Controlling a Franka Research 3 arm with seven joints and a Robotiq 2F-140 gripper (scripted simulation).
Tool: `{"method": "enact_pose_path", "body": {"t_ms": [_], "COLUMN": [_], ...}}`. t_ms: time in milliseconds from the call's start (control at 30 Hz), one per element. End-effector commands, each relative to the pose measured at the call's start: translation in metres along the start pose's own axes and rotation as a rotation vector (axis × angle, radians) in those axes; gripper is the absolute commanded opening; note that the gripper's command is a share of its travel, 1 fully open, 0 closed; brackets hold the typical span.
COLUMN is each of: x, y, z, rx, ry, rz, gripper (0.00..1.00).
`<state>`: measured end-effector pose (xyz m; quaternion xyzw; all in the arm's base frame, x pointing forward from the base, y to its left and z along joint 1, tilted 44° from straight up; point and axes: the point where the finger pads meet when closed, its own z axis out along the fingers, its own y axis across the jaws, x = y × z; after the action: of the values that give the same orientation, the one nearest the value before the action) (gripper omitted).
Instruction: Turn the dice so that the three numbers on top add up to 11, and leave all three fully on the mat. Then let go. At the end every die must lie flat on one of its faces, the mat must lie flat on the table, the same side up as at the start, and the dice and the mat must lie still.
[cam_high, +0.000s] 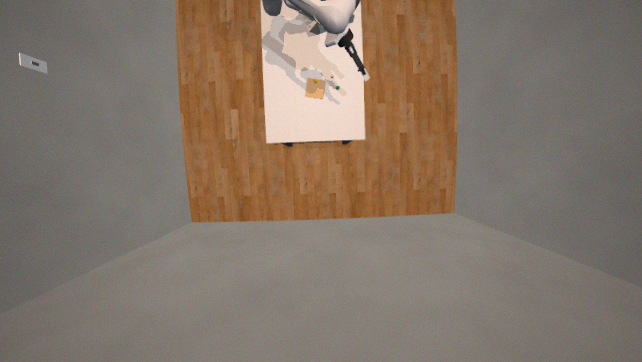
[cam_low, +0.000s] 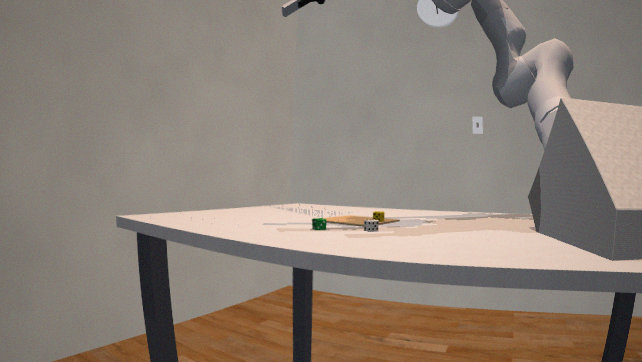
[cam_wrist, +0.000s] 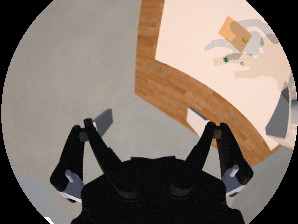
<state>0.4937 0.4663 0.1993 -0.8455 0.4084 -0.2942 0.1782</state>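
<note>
Glossy white rounded arm (cam_low: 531, 65) links; black hand (cam_wrist: 153, 145) with grey fingertips.
</note>
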Motion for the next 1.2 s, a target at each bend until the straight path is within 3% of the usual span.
{"method": "enact_pose_path", "body": {"t_ms": [0,367,467,500,833,967,1033,1067,1167], "x": [-0.011,-0.029,-0.030,-0.034,-0.041,-0.041,-0.041,-0.039,-0.036], "y": [-0.022,-0.073,-0.076,-0.090,-0.137,-0.162,-0.162,-0.175,-0.193], "z": [-0.011,-0.056,-0.059,-0.072,-0.121,-0.150,-0.150,-0.165,-0.186], "rx": [0.053,0.213,0.224,0.270,0.434,0.525,0.525,0.572,0.634], "ry": [-0.048,-0.094,-0.096,-0.101,-0.094,-0.072,-0.072,-0.054,-0.024], "rz": [-0.158,-0.343,-0.356,-0.404,-0.567,-0.651,-0.651,-0.694,-0.750], "gripper": [1.00,1.00,1.00,1.00,1.00,1.00,1.00,1.00,1.00]}}
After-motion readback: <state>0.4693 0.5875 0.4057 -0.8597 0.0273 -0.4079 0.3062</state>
